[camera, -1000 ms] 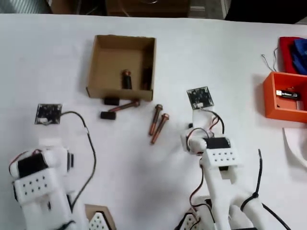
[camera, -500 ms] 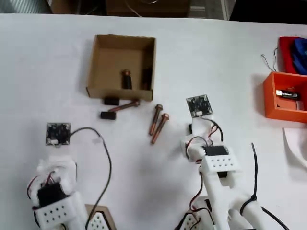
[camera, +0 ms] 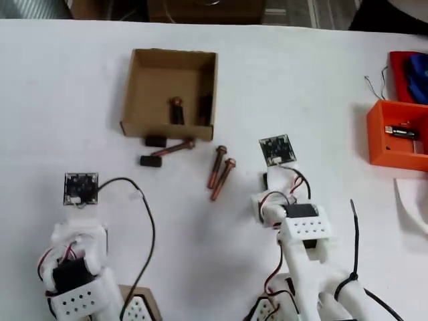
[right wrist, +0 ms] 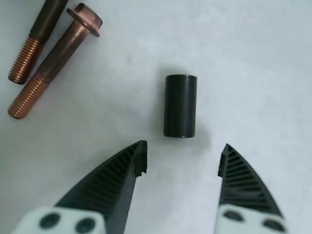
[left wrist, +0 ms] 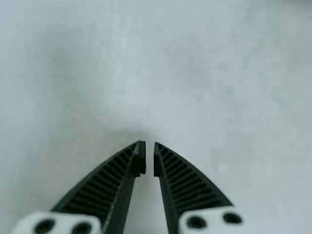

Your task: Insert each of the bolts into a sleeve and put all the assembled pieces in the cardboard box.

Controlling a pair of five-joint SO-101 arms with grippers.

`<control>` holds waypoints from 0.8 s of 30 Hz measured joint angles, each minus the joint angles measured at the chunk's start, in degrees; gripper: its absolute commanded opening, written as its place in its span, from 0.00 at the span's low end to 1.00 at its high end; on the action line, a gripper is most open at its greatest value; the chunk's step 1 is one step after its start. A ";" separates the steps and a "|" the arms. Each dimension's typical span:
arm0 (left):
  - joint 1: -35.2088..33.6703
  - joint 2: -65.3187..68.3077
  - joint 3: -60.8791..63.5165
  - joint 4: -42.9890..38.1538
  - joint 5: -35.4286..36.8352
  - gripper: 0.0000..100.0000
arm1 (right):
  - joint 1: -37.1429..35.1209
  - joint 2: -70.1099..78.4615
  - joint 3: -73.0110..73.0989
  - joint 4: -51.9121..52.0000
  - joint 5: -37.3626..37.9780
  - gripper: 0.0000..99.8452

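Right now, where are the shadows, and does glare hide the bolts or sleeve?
Right wrist view: the black sleeve throws a faint shadow; the two copper bolts show mild sheen, nothing hidden. Left wrist view: a dim shadow lies on the table around the left gripper. High view: the cardboard box is partly shaded inside.

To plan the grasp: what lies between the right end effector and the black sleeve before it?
Nothing. In the right wrist view, the white table between the open right end effector and the black sleeve is bare.
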 measured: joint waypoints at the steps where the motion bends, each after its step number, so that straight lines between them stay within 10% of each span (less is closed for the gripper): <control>1: 0.00 0.00 0.00 0.00 0.00 0.06 | 0.00 0.00 0.00 0.00 0.00 0.22; 24: 0.00 0.00 0.09 0.00 0.00 0.06 | 5.36 -0.35 -13.89 25.23 0.09 0.23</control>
